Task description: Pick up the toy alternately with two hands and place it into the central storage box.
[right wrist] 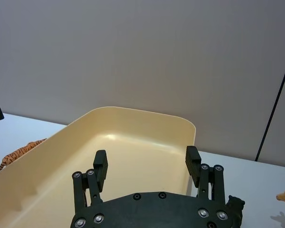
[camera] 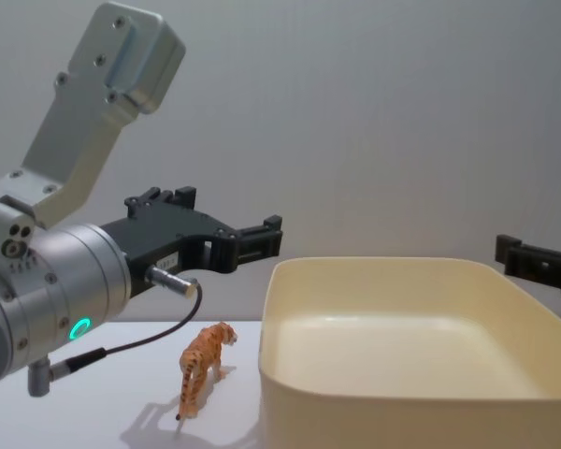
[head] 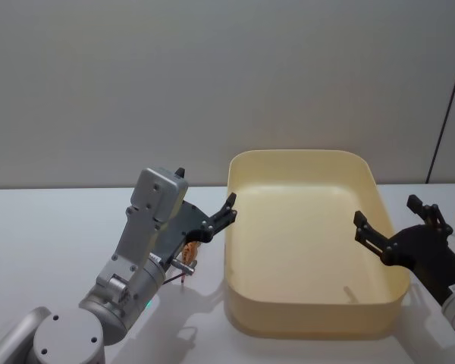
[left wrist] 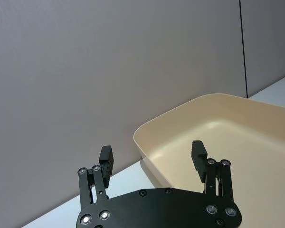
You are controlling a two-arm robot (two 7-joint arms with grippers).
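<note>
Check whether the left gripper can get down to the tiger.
Probably yes: the left gripper is open above the tiger, which stands free on the table beside the box, with nothing between them.

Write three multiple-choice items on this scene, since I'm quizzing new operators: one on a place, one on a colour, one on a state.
1. Where is the tiger toy relative to the storage box? A inside it; B on the table to its left; C balanced on its rim.
2. What colour is the storage box? A blue; B red; C cream-yellow.
3. The left tool is: A open and empty; B shut on the tiger toy; C shut on the box's rim.
Answers: 1 B, the chest view shows the tiger toy standing on the table beside the box's left wall; 2 C, its walls show cream-yellow; 3 A, the left wrist view shows its jaws apart with nothing between.
</note>
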